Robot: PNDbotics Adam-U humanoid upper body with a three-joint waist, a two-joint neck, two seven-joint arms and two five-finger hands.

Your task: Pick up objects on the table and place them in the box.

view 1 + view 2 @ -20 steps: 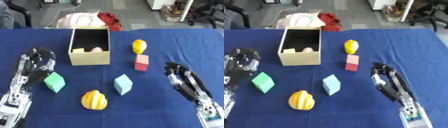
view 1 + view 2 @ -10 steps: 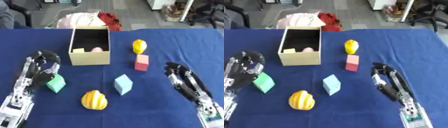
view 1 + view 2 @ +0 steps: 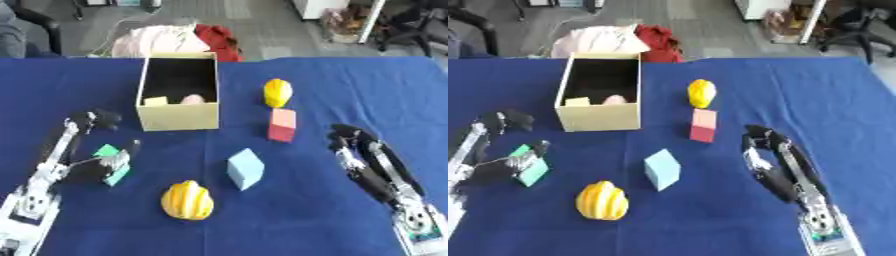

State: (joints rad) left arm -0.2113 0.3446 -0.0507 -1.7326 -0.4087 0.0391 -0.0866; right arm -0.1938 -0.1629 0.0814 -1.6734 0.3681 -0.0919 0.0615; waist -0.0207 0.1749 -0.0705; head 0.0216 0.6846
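My left hand (image 3: 92, 162) is open over the green block (image 3: 110, 164) at the near left of the table; the box (image 3: 178, 117) lies up and to its right, close by; my right hand (image 3: 354, 150) rests open, well apart.

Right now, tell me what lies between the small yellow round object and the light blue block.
The red-pink block lies between them, seen in the left eye view.

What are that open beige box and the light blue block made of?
The open beige box looks like matte cardboard: thin flat walls, dull surface. The light blue block seems foam or matte plastic, with flat even-coloured faces and no shine; I can't tell which.
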